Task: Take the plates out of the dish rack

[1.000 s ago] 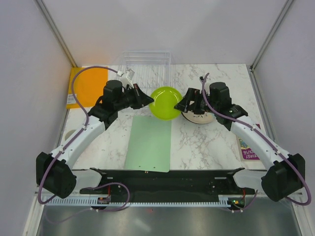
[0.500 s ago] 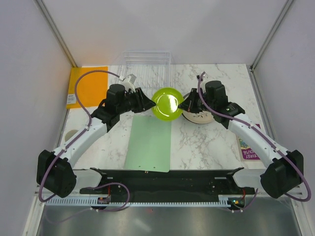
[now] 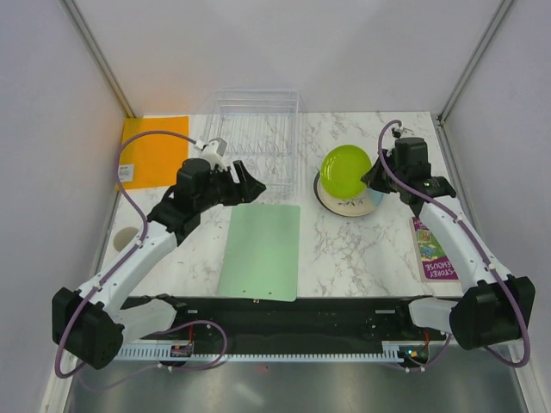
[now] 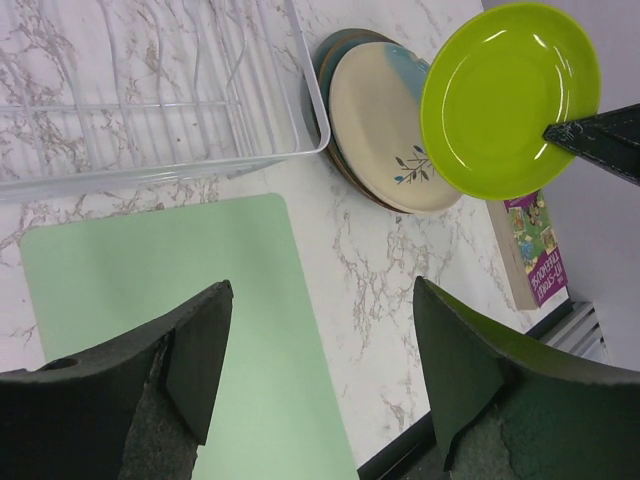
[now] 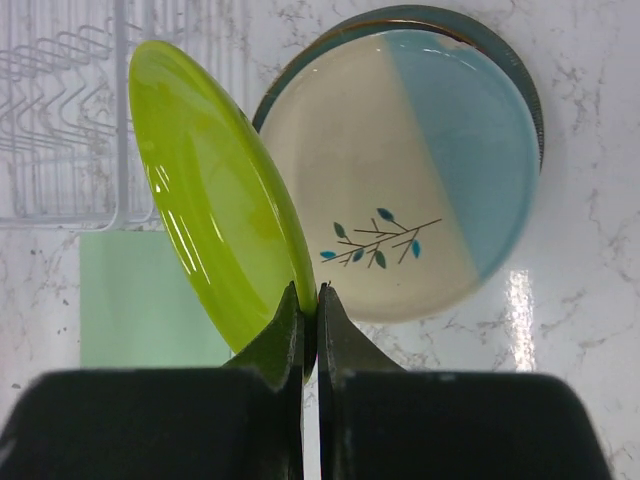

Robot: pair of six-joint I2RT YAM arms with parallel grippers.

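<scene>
Over the plate stack [image 5: 430,170], just right of the dish rack [image 3: 256,120]: pinches lime-green plate [image 5: 215,190] steeply tilted by a thin bit of rim in right gripper [image 5: 308,300]. Could pivot or slip from so small a pinch and strike the cream plate edge-first. Leaves left gripper [image 4: 325,360] spread wide, empty, above pale-green mat [image 4: 150,290] on marble table [image 3: 362,249]; white walls [image 3: 275,52] close around.
</scene>
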